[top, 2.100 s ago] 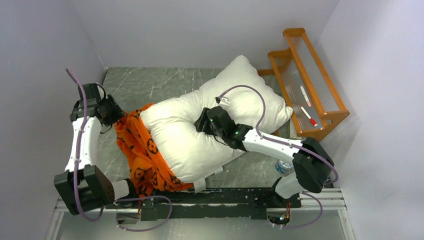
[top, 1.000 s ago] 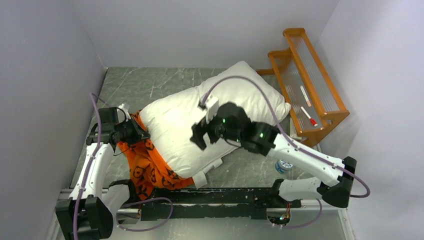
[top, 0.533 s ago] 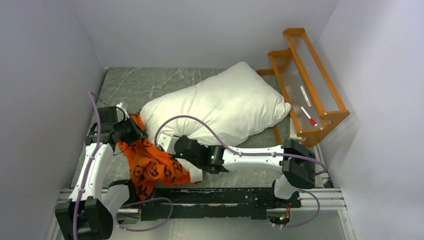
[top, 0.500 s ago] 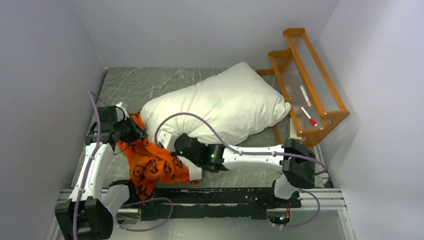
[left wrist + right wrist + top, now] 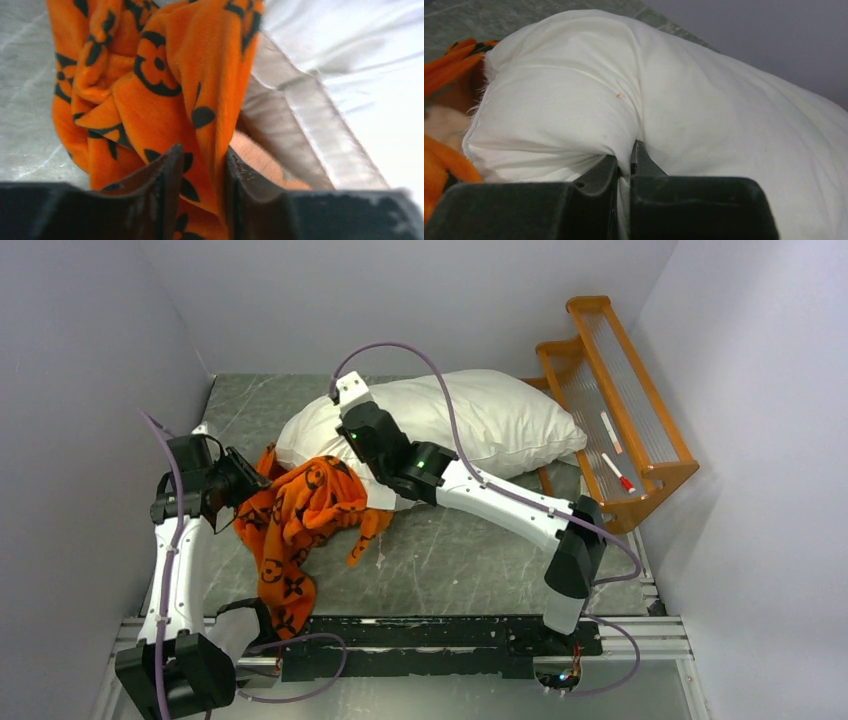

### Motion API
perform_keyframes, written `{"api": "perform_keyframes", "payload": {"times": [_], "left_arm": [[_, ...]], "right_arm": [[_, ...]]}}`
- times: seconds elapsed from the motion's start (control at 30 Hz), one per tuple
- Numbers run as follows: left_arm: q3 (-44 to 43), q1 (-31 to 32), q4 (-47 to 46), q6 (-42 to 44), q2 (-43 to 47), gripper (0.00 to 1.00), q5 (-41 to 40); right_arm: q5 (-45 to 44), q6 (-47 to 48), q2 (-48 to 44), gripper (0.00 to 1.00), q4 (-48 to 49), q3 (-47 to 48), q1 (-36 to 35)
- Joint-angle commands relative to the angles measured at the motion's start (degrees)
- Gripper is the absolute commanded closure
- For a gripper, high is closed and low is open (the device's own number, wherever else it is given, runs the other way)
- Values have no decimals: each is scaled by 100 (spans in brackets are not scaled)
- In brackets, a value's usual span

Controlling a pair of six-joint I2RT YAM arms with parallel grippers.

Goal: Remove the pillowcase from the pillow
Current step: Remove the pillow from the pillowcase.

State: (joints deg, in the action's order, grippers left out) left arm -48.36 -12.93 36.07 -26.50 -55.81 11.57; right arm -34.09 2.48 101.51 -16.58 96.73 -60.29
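**Bunched pillowcase [image 5: 300, 510] lies against pillow [image 5: 490, 420]**

The orange pillowcase is heaped on the near-left part of the table [image 5: 450, 560]. The left gripper [image 5: 202, 160] has its fingers partly open, one fold loose between them. Farther back, the heap touches the pillow's left end. The pillow lies along the far edge, and the right gripper [image 5: 625, 160] pinches its white cloth.

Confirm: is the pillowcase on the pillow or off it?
Nearly or fully off: the pillowcase lies bunched beside the pillow, which shows bare white. Cannot tell whether the corner next to it is free.
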Motion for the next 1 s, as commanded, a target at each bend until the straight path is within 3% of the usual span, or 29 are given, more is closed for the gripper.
{"api": "perform_keyframes", "payload": {"times": [0.0,0.07,0.1,0.13,0.33,0.5,0.6,0.67,0.73,0.8,0.83,0.87,0.97], "left_arm": [[-317,-125,-59,12,-110,41,828],[-371,-122,-26,40,-27,25,1165],[-416,-122,31,130,45,7,1287],[-452,-127,83,247,139,3,1437],[-271,59,476,788,689,3,2107],[287,294,-158,903,1016,3,3248],[232,444,-195,1057,1046,3,3364],[186,474,-200,1195,1048,9,3395],[234,491,-315,1215,994,28,3632],[271,508,-288,1249,880,56,3733],[266,504,-198,1269,831,77,3554],[250,500,-94,1289,817,91,3290],[104,500,271,1139,937,95,2053]], "right_arm": [[-26,-683,357,100,-560,220,225],[179,-891,497,100,-664,109,228],[247,-1006,573,100,-712,63,239],[283,-1116,652,100,-766,87,277],[917,-1472,1124,100,-1233,758,677],[1305,-1581,1415,100,-1471,1192,780],[1389,-1659,1575,100,-1633,1371,819],[1453,-1739,1594,100,-1687,1409,855],[1490,-1794,1571,100,-1704,1418,889],[1451,-1822,1543,100,-1791,1491,925],[1359,-1832,1534,100,-1853,1550,949],[1284,-1849,1492,100,-1899,1597,976],[1094,-1995,1218,100,-1940,1615,1149]]}}
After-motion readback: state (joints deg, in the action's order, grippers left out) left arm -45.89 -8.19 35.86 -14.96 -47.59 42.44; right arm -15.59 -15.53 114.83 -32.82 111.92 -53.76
